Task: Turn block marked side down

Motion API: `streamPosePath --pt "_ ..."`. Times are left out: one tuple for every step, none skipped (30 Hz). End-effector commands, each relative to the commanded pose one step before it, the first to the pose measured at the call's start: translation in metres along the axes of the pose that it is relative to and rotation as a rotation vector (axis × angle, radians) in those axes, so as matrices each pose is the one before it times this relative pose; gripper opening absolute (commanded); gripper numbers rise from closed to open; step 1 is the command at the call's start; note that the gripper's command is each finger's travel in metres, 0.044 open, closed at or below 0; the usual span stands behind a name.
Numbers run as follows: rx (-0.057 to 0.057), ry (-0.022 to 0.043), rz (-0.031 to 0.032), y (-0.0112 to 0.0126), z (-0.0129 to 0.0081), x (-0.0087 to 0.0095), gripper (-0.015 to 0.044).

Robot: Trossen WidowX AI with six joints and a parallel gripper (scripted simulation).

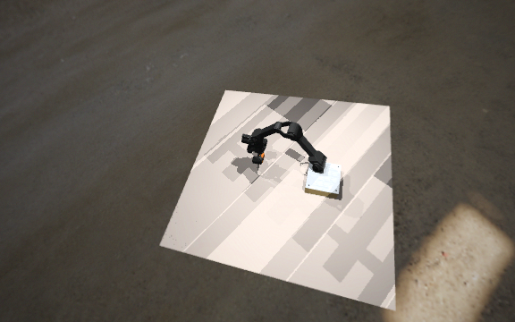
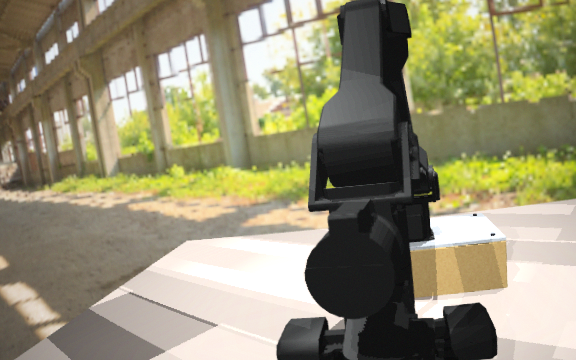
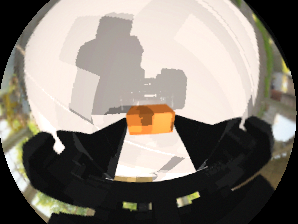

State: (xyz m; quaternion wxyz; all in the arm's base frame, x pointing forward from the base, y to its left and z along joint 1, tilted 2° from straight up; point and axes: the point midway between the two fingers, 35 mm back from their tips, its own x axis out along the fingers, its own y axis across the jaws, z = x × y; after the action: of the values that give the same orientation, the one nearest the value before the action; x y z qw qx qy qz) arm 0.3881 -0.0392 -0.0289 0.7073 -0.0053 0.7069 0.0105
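A small orange block [image 1: 262, 155] [image 3: 150, 117] rests on the pale patterned table [image 1: 284, 233] [image 3: 80, 36]. I cannot make out a marked side on it. My gripper [image 1: 257, 158] [image 3: 149, 119] is lowered over the block, with one black finger on each side of it and close to its flanks. The fingers are partly closed in and still open. In the exterior view the black arm [image 2: 363, 150] fills the middle and hides the block, and the fingertips fall below the picture's edge.
The arm's base is a white plate on a tan box [image 1: 325, 181] [image 2: 463, 267], to the right of the block. The table's edges drop to a dark ground [image 1: 83, 179]. The arm's shadow [image 1: 241, 165] lies left of the block.
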Motion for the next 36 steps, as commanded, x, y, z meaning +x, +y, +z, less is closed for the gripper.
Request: streamPosePath --pt "0.0060 0.00050 -0.00255 -0.00020 -0.00025 0.00109 0.0269" --pt "0.0000 0.00000 0.00000 0.00000 0.00000 0.00000 0.0263" --pt "0.0000 0.00000 0.00000 0.00000 0.00000 0.00000 0.0256" --pt "0.0000 0.00000 0.00000 0.00000 0.00000 0.00000 0.0249" --pt "0.0000 0.00000 0.00000 0.00000 0.00000 0.00000 0.0242" --pt "0.0000 0.00000 0.00000 0.00000 0.00000 0.00000 0.0236" --pt "0.0000 0.00000 0.00000 0.00000 0.00000 0.00000 0.0229" --pt "0.0000 0.00000 0.00000 0.00000 0.00000 0.00000 0.0222" --pt "0.0000 0.00000 0.00000 0.00000 0.00000 0.00000 0.0216" --pt "0.0000 0.00000 0.00000 0.00000 0.00000 0.00000 0.0209" --pt "0.0000 0.00000 0.00000 0.00000 0.00000 0.00000 0.0202" --pt "0.0000 0.00000 0.00000 0.00000 0.00000 0.00000 0.0196" --pt "0.0000 0.00000 0.00000 0.00000 0.00000 0.00000 0.0189" --pt "0.0000 0.00000 0.00000 0.00000 0.00000 0.00000 0.0183" --pt "0.0000 0.00000 0.00000 0.00000 0.00000 0.00000 0.0176" --pt "0.0000 0.00000 0.00000 0.00000 0.00000 0.00000 0.0169" --pt "0.0000 0.00000 0.00000 0.00000 0.00000 0.00000 0.0163" --pt "0.0000 0.00000 0.00000 0.00000 0.00000 0.00000 0.0156" --pt "0.0000 0.00000 0.00000 0.00000 0.00000 0.00000 0.0149" --pt "0.0000 0.00000 0.00000 0.00000 0.00000 0.00000 0.0142" --pt "0.0000 -0.00001 0.00000 -0.00001 0.00006 -0.00122 0.0116" --pt "0.0000 -0.00003 -0.00001 -0.00002 0.00015 -0.00366 0.0090" --pt "0.0000 -0.00005 -0.00001 -0.00002 0.00017 -0.00612 0.0064" --pt "0.0000 -0.00004 -0.00001 -0.00001 0.00005 -0.00799 0.0037" --pt "0.0000 -0.00002 -0.00001 0.00001 -0.00009 -0.00617 0.0011" --pt "0.0000 -0.00001 0.00000 0.00001 -0.00011 -0.00371 0.0000" --pt "0.0000 0.00000 0.00000 0.00001 -0.00004 -0.00124 0.0000" --pt "0.0000 0.00000 0.00000 0.00000 0.00000 0.00000 0.0000" --pt "0.0000 0.00000 0.00000 0.00000 0.00000 0.00000 0.0000" --pt "0.0000 0.00000 0.00000 0.00000 0.00000 0.00000 0.0000" --pt "0.0000 0.00000 0.00000 0.00000 0.00000 0.00000 0.0000" --pt "0.0001 -0.00247 0.00006 -0.00002 0.00008 0.00020 0.0000" --pt "0.0003 -0.00742 0.00017 -0.00005 0.00024 0.00059 0.0000" --pt "0.0005 -0.01237 0.00027 -0.00008 0.00038 0.00095 0.0000" --pt "0.0005 -0.01497 0.00031 -0.00009 0.00042 0.00112 0.0000" --pt "0.0005 -0.01497 0.00030 -0.00009 0.00038 0.00108 0.0000"
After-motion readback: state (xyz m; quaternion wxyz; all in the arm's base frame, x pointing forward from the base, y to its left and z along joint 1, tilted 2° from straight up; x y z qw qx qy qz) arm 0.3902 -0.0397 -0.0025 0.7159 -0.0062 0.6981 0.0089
